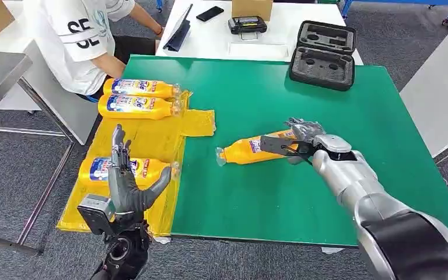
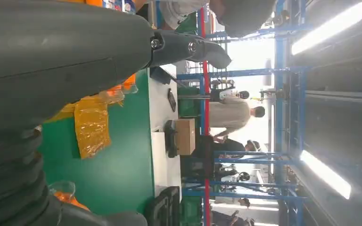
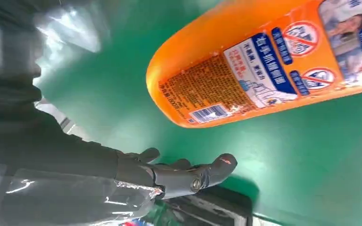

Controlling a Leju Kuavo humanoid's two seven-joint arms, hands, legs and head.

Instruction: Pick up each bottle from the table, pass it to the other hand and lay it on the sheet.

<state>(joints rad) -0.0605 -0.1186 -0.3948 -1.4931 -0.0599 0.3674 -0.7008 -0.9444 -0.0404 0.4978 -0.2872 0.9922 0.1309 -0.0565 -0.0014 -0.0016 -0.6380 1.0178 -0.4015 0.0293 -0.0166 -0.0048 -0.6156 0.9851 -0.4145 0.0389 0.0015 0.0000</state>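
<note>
Head view: an orange bottle [image 1: 251, 149] is seen lying on the green table [image 1: 326, 116], with the right hand [image 1: 303, 139] open at its bottom end. The left hand [image 1: 125, 181] is held up with fingers spread and nothing in it, above the yellow sheet [image 1: 146, 137].

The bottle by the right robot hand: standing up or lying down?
Lying down. The bottle rests on its side on the green table, cap pointing toward the yellow sheet, base at the right robot hand.

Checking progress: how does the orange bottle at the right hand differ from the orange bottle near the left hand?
The orange bottle at the right hand lies on bare green table, fingers at its base; the orange bottle near the left hand rests on the yellow sheet, untouched. Both lie sideways.
</note>
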